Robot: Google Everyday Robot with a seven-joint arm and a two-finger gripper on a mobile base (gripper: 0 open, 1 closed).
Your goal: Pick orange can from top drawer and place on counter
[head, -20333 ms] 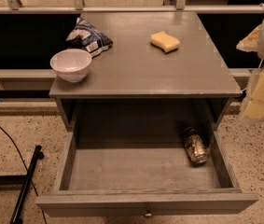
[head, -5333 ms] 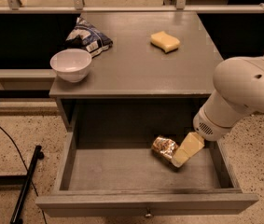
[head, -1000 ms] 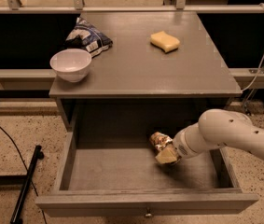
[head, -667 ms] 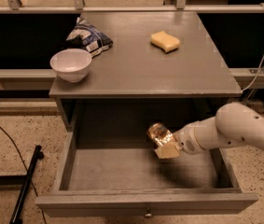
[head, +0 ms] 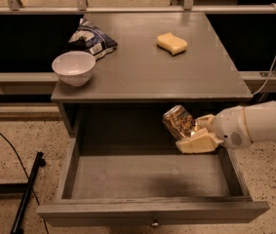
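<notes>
The orange can [head: 178, 121] hangs tilted in the air above the open top drawer [head: 149, 179], just under the front edge of the counter [head: 147, 67]. My gripper [head: 194, 132] comes in from the right on a white arm and is shut on the can, its cream fingers [head: 198, 142] clamped on the can's lower right end. The can's silver end points up and left. The drawer floor below it holds nothing else that I can see.
On the counter stand a white bowl [head: 73, 67] at the front left, a blue-and-white snack bag [head: 92, 37] behind it, and a yellow sponge [head: 172, 43] at the back right. A black stand leg [head: 26, 194] lies on the floor to the left.
The gripper has lifted the can off the drawer floor and carried it up and slightly right, close under the counter's front edge.
</notes>
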